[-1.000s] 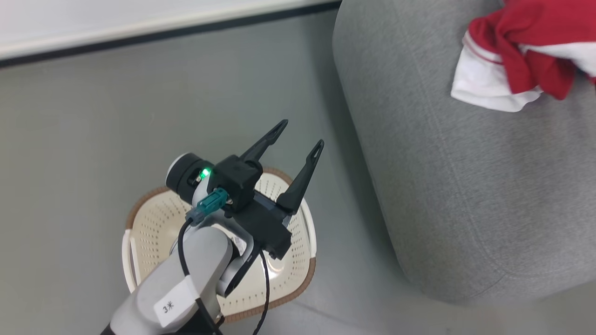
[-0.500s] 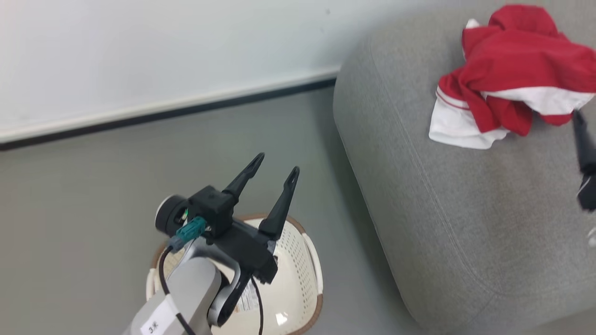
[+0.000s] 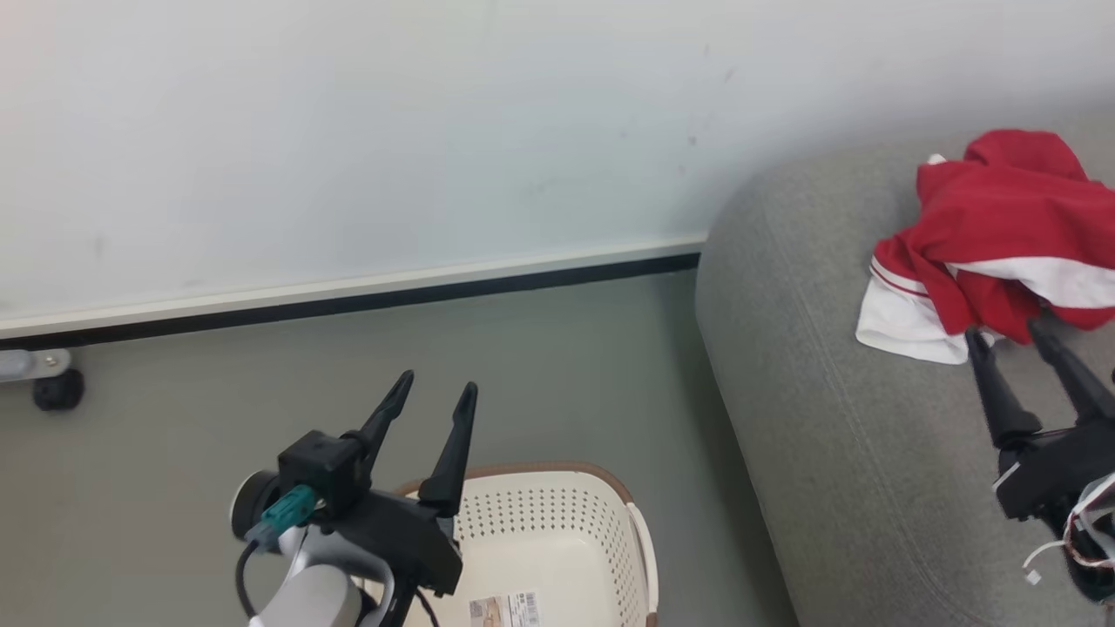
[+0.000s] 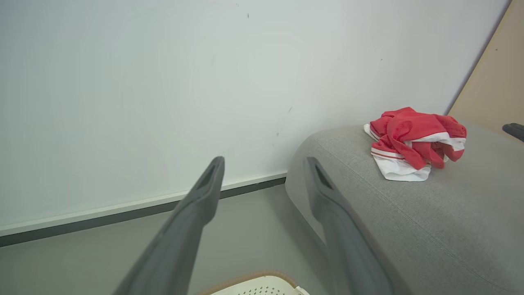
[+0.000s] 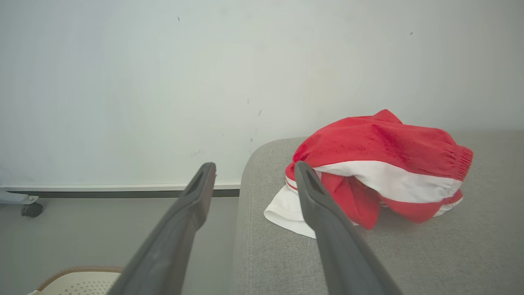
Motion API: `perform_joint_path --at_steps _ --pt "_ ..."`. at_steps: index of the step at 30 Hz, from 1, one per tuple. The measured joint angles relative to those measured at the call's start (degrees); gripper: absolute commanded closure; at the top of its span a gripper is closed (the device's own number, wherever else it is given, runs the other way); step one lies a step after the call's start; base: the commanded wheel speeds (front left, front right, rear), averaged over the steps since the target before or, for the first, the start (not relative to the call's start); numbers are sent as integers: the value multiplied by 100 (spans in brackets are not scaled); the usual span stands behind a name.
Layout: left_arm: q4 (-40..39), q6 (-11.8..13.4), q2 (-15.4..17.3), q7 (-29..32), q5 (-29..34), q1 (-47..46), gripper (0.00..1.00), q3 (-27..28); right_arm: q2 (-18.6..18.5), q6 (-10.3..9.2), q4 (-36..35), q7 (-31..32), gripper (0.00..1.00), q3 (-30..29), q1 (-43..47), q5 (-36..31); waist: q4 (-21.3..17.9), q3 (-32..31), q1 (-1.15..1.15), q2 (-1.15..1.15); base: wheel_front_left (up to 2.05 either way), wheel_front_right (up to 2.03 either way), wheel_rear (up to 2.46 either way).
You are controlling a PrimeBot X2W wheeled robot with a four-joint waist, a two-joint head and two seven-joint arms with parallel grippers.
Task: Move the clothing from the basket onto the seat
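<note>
Red clothing (image 3: 993, 244) with white panels lies crumpled on top of the grey seat (image 3: 827, 418); it also shows in the left wrist view as the clothing (image 4: 413, 141) on the seat (image 4: 430, 221) and in the right wrist view as the clothing (image 5: 380, 164) on the seat (image 5: 368, 262). The cream basket (image 3: 557, 544) with a brown rim stands on the floor left of the seat, nothing but a paper label visible inside. My left gripper (image 3: 433, 393) hovers open above the basket. My right gripper (image 3: 1006, 335) is open over the seat, just short of the clothing.
A white wall (image 3: 435, 131) with a dark baseboard (image 3: 366, 300) runs behind the grey floor (image 3: 174, 418). A small black caster (image 3: 57, 389) sits at the far left by the wall. A tan panel (image 4: 495, 82) rises behind the seat.
The head camera has tilted up, so wall fills the top and the basket sinks to the bottom edge. My right gripper has come fully into view on the seat near the clothing.
</note>
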Motion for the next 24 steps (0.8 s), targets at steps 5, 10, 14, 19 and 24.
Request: perform_joint_path --at_steps 5,10,14,19,24 --pt "-144 112 115 -24 -65 288 0 204 76 -203 -649 -4 0 -112 474 -1 239 -201 0 0 0 0 0" --pt "-331 213 186 -26 -88 583 0 419 204 -422 -1317 -4 0 -299 1001 -3 445 -321 0 0 0 0 0" --pt "-443 297 202 -30 -189 871 0 722 401 -545 -1741 -4 0 -391 1283 -23 561 -359 1 1 0 0 0" --pt "-572 318 205 -31 -343 1111 0 871 504 -684 -2049 -5 0 -521 1495 -97 605 -354 1 1 0 0 0" --pt "-693 341 219 -31 -343 1223 0 1016 634 -836 -2308 -5 0 -527 1762 -341 642 -329 1 1 0 0 0"
